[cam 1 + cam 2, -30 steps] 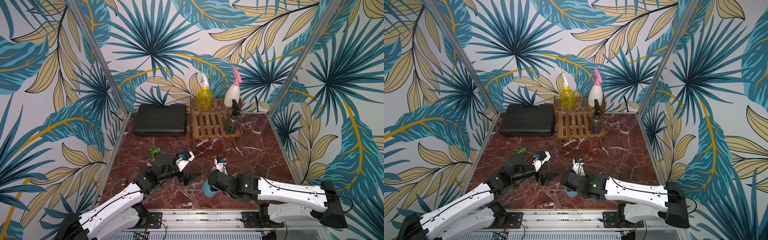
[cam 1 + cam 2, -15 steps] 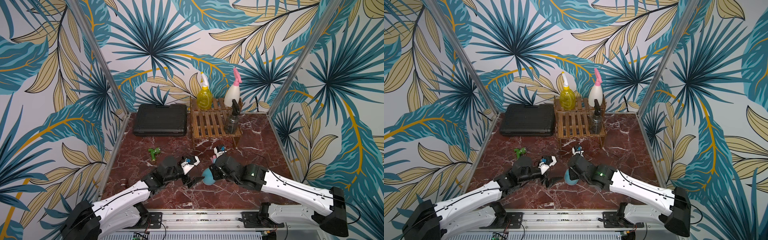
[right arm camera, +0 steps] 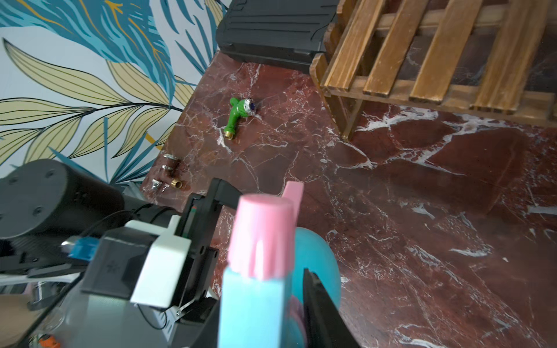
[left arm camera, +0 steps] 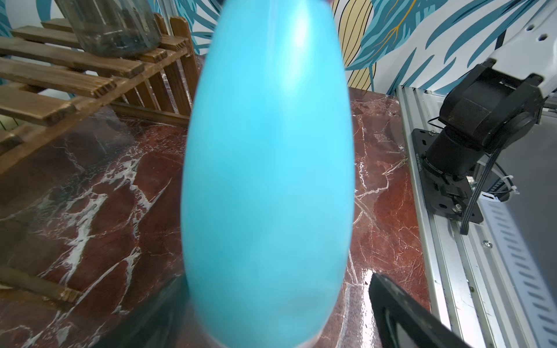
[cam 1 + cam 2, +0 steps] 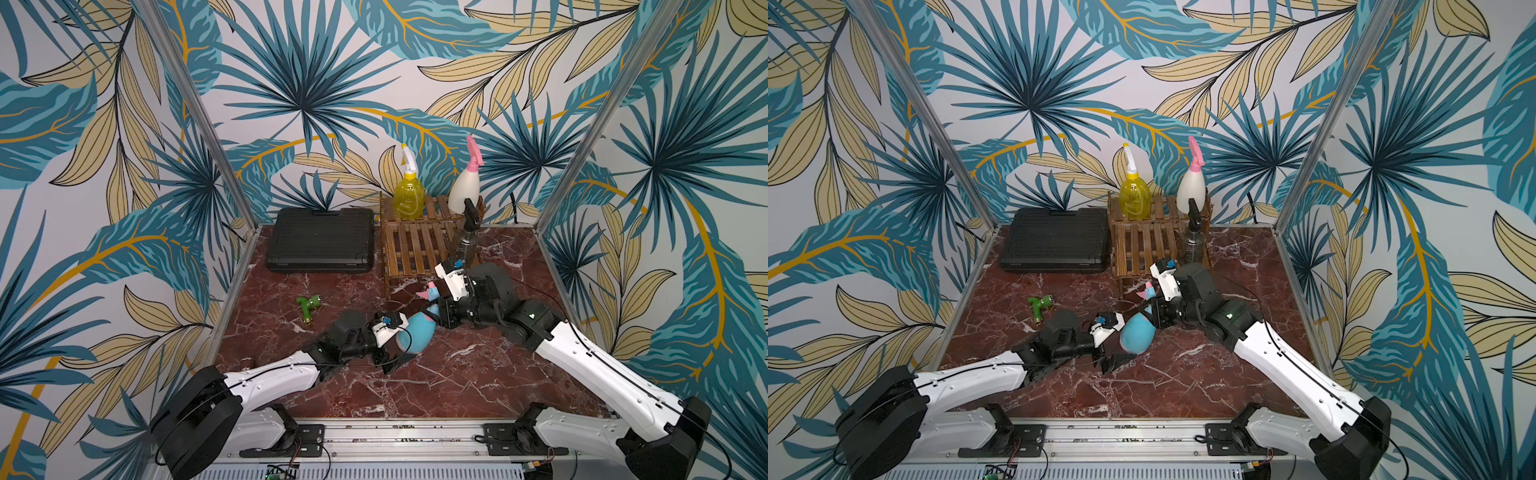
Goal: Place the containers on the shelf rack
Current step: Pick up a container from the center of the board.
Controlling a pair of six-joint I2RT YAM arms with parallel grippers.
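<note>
So the light blue spray bottle is mid-frame in both top views, tilted, with its pink trigger toward the upper right and its fat base toward the lower left. The right end effector is pinched narrow on the neck just under the trigger. I'd say that's the spot to hold, since the belly looks smooth, rounded and slippery, and it's probably thin, light plastic. The left end effector is spread wide with the belly between its jaws (can't tell if it actually touches). I can't tell if the base rests on the table either. The shelf rack is just above centre against the back wall. The yellow bottle and cream-white bottle are on its upper step and the smoky bottle is at the lower step's right end, so the left slats look free. The table is glossy red marble, probably slick. There's a black ribbed case left of the rack, a green tap fitting left of the arms, and leafy walls close all round.
</note>
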